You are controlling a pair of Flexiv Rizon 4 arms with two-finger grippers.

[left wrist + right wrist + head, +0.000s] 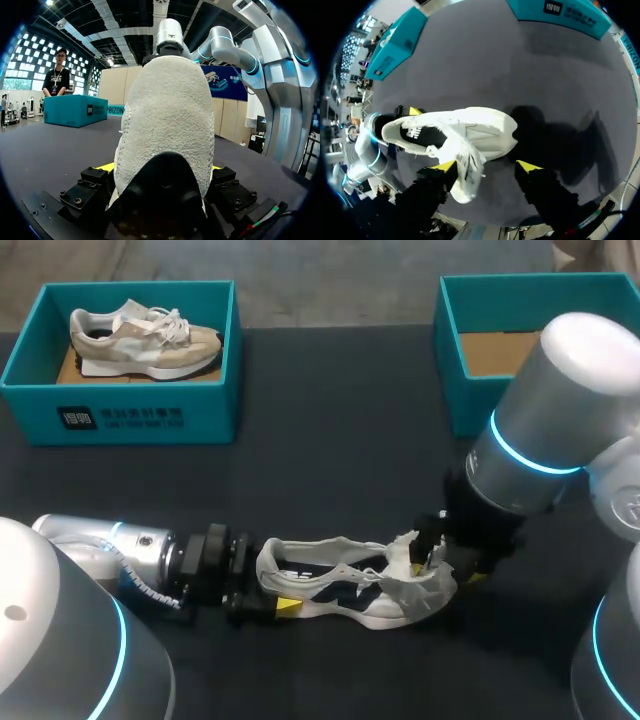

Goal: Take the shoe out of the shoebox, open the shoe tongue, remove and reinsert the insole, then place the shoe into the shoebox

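the dark, matte table [330, 440] carries everything. two teal cardboard boxes with square corners stand at its far side. the open shoebox [120, 415] beyond the white sneaker's heel end holds a beige sneaker [140, 338] lying on its side. the second shoebox [450, 360] beyond the white sneaker's toe end shows only a brown cardboard floor.

the white sneaker [340, 585] lies on the table, well apart from both boxes. it has a knit-textured upper, a dark lining and loosened laces.

the left gripper [161, 169] clamps the sneaker's rounded heel, one yellow tip pressed to each side. the right gripper [486, 166] hangs over the sneaker's forefoot with its fingers spread wide, not clamping anything. the soft, frayed-looking tongue [465, 165] stands pulled up out of the sneaker, against one of the right gripper's fingers.
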